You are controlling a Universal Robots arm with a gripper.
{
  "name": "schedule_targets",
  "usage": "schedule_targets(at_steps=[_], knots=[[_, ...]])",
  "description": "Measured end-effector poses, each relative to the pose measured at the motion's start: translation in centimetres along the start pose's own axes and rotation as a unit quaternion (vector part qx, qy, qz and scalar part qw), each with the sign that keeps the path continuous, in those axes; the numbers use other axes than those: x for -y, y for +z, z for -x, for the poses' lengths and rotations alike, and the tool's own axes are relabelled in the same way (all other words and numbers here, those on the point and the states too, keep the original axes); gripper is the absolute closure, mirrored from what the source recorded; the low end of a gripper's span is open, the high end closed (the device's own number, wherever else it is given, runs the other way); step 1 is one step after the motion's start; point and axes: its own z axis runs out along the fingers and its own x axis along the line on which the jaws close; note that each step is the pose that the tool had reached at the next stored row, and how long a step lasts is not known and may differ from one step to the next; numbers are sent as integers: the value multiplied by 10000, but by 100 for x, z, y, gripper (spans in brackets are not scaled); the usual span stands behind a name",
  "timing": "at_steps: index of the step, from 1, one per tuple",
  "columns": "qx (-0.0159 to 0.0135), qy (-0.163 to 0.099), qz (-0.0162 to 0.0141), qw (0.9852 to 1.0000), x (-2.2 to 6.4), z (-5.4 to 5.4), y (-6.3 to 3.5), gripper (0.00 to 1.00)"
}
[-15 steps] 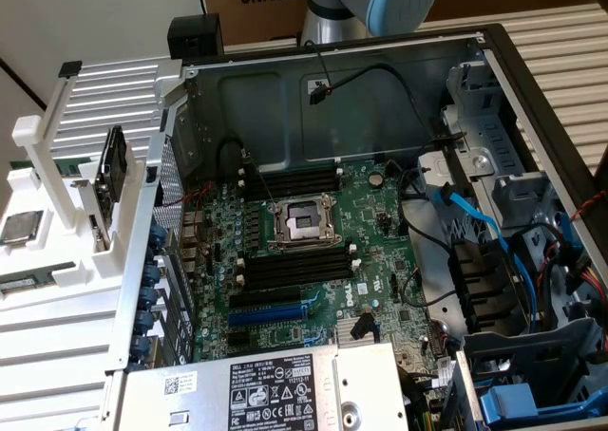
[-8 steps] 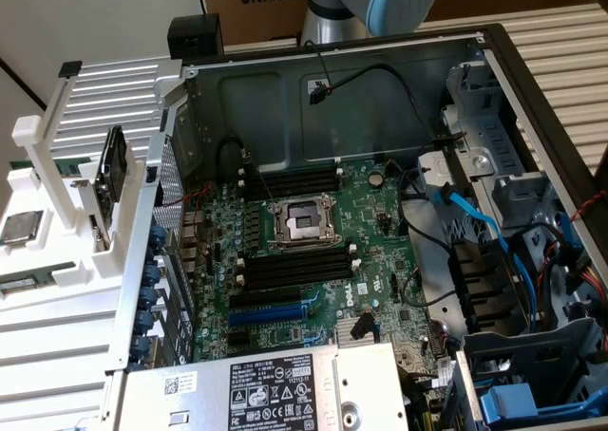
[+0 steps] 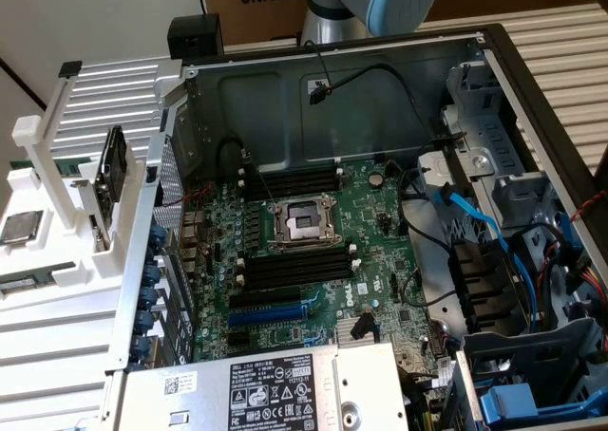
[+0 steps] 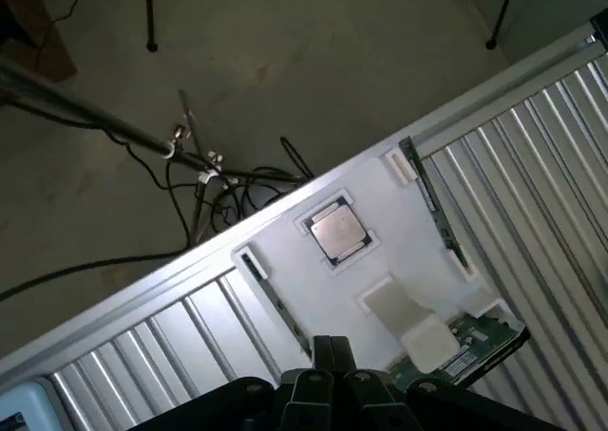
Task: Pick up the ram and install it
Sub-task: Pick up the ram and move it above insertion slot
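Our black gripper (image 4: 331, 344), pressed together and empty, hovers above the long thin green ram (image 4: 434, 208) in its white plastic holder (image 4: 378, 196). We judge the approach is in hand; grasping requires opening it first.

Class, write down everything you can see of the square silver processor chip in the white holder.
The processor chip is square, with a dull silver metal top over a thin darker border. It lies flat, face up, in a square recess of the white holder, between a green stick and a dark stick, apart from both. Nothing rests on it.
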Motion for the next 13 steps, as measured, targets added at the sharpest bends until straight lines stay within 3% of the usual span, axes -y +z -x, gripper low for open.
schedule_targets(at_steps=[6, 9, 13], knots=[[-11, -547, 26, 9985, 0, 0, 4, 90], [-17, -823, 40, 9966, 0, 0, 5, 90], [-25, -1184, 57, 9929, 0, 0, 8, 90]])
